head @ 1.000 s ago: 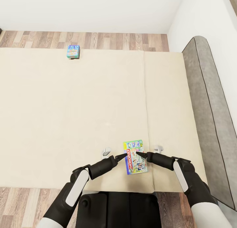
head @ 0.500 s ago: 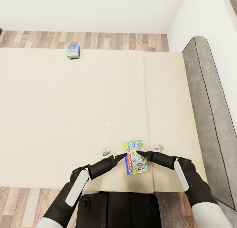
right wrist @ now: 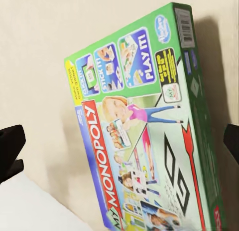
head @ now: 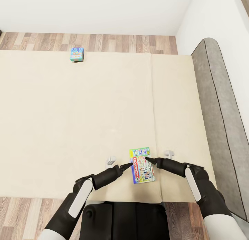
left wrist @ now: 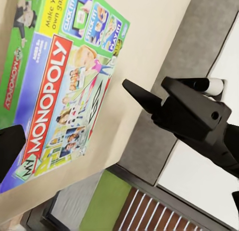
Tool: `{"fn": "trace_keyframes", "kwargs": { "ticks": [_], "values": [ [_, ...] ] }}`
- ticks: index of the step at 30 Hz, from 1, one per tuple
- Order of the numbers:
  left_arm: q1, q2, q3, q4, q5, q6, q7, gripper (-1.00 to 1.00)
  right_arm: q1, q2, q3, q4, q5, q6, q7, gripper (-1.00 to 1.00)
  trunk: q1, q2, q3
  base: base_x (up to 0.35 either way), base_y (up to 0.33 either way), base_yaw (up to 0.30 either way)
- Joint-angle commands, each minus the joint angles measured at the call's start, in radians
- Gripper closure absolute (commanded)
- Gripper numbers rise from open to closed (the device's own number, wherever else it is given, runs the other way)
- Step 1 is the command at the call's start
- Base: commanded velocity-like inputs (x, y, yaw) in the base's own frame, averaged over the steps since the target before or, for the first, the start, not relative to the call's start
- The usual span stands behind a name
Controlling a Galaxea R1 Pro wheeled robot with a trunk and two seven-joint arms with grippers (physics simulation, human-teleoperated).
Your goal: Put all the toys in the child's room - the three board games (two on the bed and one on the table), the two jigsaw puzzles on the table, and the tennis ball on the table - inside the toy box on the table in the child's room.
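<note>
- Head view: we look down on the bed [head: 86,122], whose cream mattress takes up most of the frame, with the grey padded headboard [head: 218,108] along the robot's right side and a strip of wooden floor [head: 103,42] beyond the far edge.
- We find the Monopoly box [head: 142,165] lying flat on the mattress close to the near edge, just in front of the robot, its long side running away from us and slightly tilted.
- We see the blue game box [head: 76,54] lying at the far edge of the mattress, toward the robot's left, well apart from the Monopoly box and from both arms.
- The left gripper [head: 127,165] points its dark tip at the left long edge of the Monopoly box; we judge it at or just beside that edge, though contact is hard to confirm from above.
- The right gripper [head: 149,160] reaches in from the other side, its tip over the right part of the box lid near the far end.
- Left wrist view: the Monopoly box [left wrist: 55,86] lies printed face up on the mattress, one dark finger [left wrist: 10,146] sits at its near corner, and the right gripper [left wrist: 144,97] hangs over the mattress just beside the box.
- Right wrist view: the Monopoly box [right wrist: 144,136] stands between two dark fingers [right wrist: 10,151] spread wide to either side, apart from its edges, so we read this claw as gaping and holding nothing.
- For the left claw, we cannot tell whether it is spread or closed.
</note>
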Motion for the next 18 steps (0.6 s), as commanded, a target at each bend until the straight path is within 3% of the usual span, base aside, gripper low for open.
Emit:
{"fn": "trace_keyframes", "kwargs": {
  "ticks": [1, 18],
  "values": [
    [0.0, 0.0, 0.001, 0.006, 0.006, 0.007, 0.0, -1.0, 0.0, 0.0, -0.001, 0.0, -0.003, 0.012, -0.004, -1.0, 0.0, -0.001, -0.001, 0.0, 0.0, 0.0],
    [0.0, 0.0, 0.001, 0.025, 0.006, 0.007, 0.0, -1.0, 0.0, 0.0, -0.001, 0.0, -0.003, 0.069, -0.098, -1.0, 0.0, -0.001, -0.001, 0.0, 0.0, 0.0]
  ]
}}
